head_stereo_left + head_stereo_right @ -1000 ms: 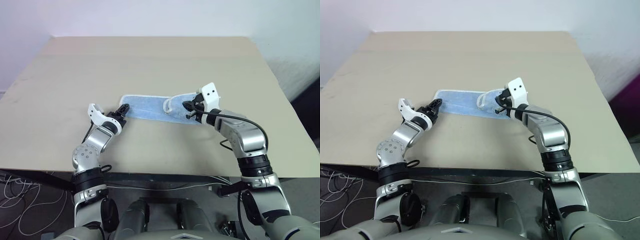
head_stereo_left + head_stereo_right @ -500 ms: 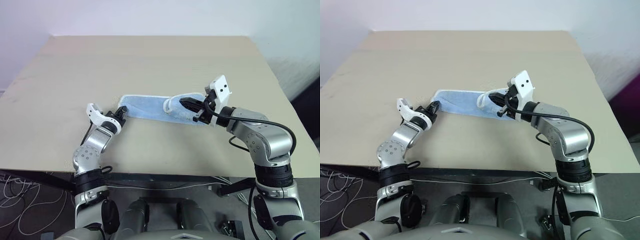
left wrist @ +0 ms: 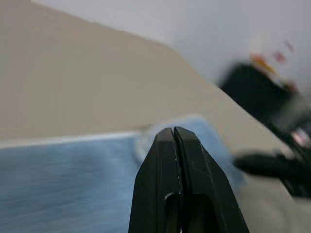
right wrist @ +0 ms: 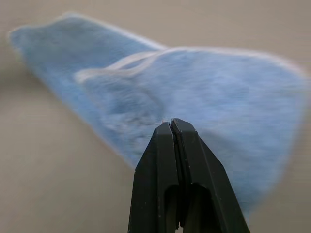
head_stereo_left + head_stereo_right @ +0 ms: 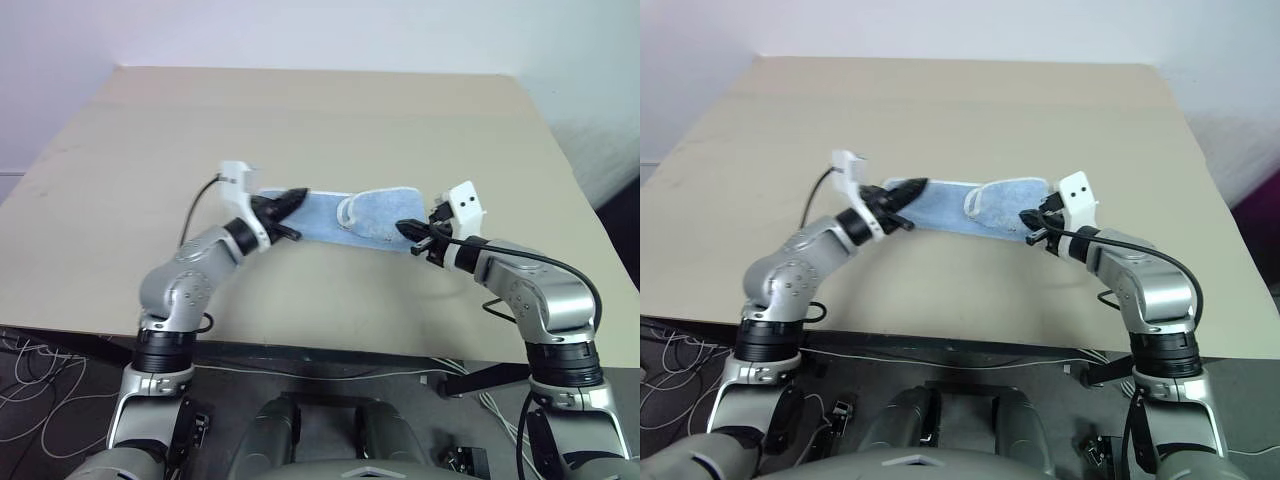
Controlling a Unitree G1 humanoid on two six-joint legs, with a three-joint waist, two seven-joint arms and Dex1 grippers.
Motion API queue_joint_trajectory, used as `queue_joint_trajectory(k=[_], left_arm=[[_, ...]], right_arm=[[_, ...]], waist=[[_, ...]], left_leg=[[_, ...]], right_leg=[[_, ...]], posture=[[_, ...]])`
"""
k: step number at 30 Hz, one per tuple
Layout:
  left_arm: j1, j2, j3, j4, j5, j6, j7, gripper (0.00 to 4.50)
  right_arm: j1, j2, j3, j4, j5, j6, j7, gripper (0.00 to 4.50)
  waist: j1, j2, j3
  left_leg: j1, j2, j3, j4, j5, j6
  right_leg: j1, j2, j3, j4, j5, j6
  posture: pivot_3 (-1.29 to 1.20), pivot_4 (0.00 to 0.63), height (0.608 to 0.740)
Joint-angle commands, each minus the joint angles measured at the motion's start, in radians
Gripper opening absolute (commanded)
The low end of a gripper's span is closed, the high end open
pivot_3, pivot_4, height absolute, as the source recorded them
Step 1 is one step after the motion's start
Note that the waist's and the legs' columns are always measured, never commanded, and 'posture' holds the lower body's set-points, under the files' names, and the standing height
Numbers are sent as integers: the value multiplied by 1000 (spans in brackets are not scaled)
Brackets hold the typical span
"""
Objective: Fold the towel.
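The light blue towel (image 5: 375,215) lies flat near the front middle of the tan table (image 5: 300,110). Its right part is doubled over, and white edging (image 5: 345,210) curves across it. My left gripper (image 5: 300,195) is shut and points right, level, above the towel's left end. No cloth shows between its fingers in the left wrist view, where the towel (image 3: 58,179) lies beneath my left gripper (image 3: 173,132). My right gripper (image 5: 403,230) is shut at the towel's right edge and points left. The right wrist view shows the right gripper (image 4: 170,124) closed over the towel (image 4: 204,87), pinching nothing.
Bare tabletop surrounds the towel on all sides. The table's front edge (image 5: 330,345) runs just below both arms. Cables (image 5: 30,360) lie on the floor beyond the front left corner. A pale wall stands behind the table.
My left gripper shut, rolled, then swung up and right over the towel's left end. My right gripper drew back right, off the fold to the towel's edge. The towel stayed put.
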Motion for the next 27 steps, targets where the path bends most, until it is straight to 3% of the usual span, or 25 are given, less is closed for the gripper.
queue_joint_trajectory(k=[1,4,7,12,18,19,27], left_arm=[[-22,-41,32,-1,1,-3,28,32],[-16,-95,133,6,-32,21,151,32],[-19,-151,268,17,-63,60,359,616],[8,-239,437,-37,-87,128,702,2224],[13,-330,520,-86,-179,174,885,4287],[16,-339,523,-92,-192,180,900,4465],[13,-353,534,-55,-249,197,967,4465]], right_arm=[[14,-11,-37,-44,5,-22,-13,0],[26,-15,-43,-61,6,-21,-19,0],[33,-19,-44,-74,8,-17,-19,0],[15,-30,-20,-45,0,-15,1,0],[-41,-34,19,8,-11,-25,36,0],[-48,-34,23,14,-12,-26,41,0],[-72,-39,40,43,-23,-29,66,0]], waist=[[-4,0,0],[-4,0,0],[-4,0,0],[3,-2,1],[5,-4,2],[4,-4,2],[2,-4,2]], left_leg=[[0,1,0,-1,0,0],[0,2,0,-5,1,-1],[0,2,0,-7,1,-2],[0,1,0,-6,1,-1],[0,0,0,-5,2,-1],[0,0,0,-5,2,-1],[0,0,1,-5,3,-4]], right_leg=[[-1,0,0,0,0,0],[-3,1,1,0,0,0],[-4,1,1,0,0,0],[-3,0,1,0,0,0],[-2,0,1,0,0,0],[-2,0,0,0,0,0],[-3,1,1,0,0,0]], posture=[[0,150,740],[0,150,740],[0,150,740],[0,150,740],[0,150,740],[0,150,740],[0,150,740]])
